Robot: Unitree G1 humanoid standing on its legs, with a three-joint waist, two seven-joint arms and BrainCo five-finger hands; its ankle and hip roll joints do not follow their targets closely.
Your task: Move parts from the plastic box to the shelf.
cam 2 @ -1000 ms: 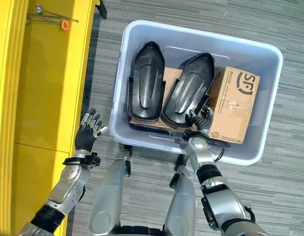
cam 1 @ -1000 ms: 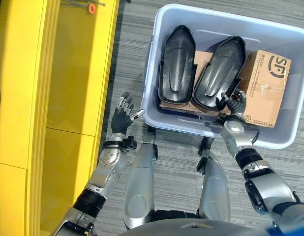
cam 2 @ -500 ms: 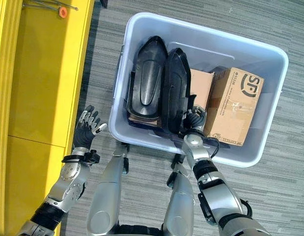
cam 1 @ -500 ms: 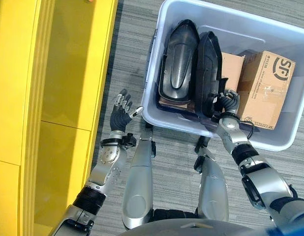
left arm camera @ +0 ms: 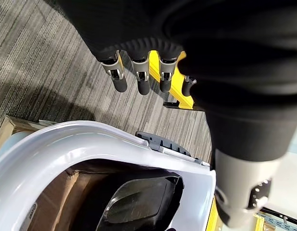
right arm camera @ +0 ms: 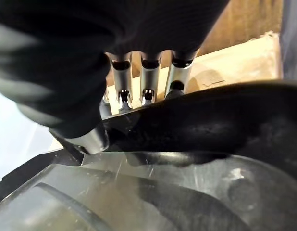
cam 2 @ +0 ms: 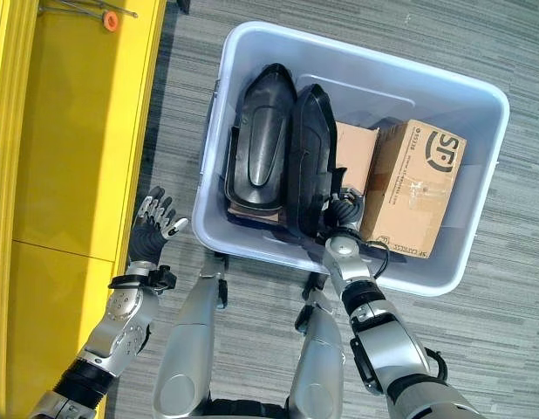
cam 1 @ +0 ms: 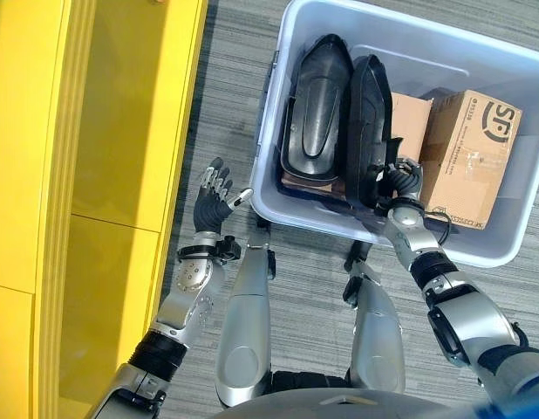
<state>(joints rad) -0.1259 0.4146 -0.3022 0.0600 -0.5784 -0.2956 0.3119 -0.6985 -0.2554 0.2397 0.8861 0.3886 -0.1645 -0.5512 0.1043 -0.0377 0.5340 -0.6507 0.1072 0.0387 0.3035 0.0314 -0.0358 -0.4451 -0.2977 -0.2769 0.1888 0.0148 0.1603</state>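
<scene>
- Since half a second ago, right hand (cam 1: pixel 402 182) stays clenched on the tilted black part (cam 1: pixel 366 122) in the plastic box (cam 2: pixel 444 271).
- Left hand (cam 1: pixel 215 199) still hangs open beside the yellow shelf (cam 1: pixel 95 175).

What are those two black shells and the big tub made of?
The black shells look like moulded plastic, smooth and semi-glossy with soft highlights. The tub seems pale, slightly translucent plastic with a rolled rim. The right hand grips the tilted shell.
</scene>
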